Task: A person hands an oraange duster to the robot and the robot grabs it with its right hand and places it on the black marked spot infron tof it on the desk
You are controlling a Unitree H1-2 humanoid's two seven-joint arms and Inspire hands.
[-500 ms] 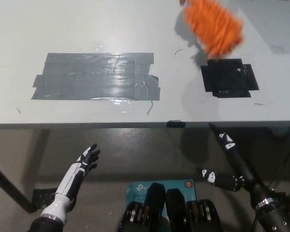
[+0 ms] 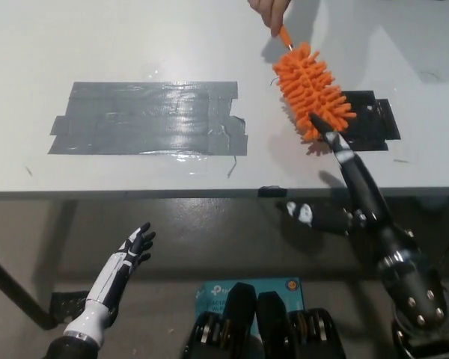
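Person's hand (image 2: 270, 13) at the desk's (image 2: 135, 45) far edge holds the orange duster (image 2: 311, 91) by its handle, above the desk. Head hangs over the black marked spot (image 2: 374, 120), partly hiding it. Right hand (image 2: 343, 187) reaches up, fingers spread, one fingertip at the bristles, nothing gripped. Grey tape patch (image 2: 150, 118) lies well left. Left hand (image 2: 131, 250) rests low, fingers spread, empty.

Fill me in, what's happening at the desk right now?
A person's hand holds the orange duster by its handle over the desk, beside the black marked spot. The robot's right hand reaches up with fingers spread, a fingertip at the duster's lower end, not gripping it. The left hand rests open below the desk edge.
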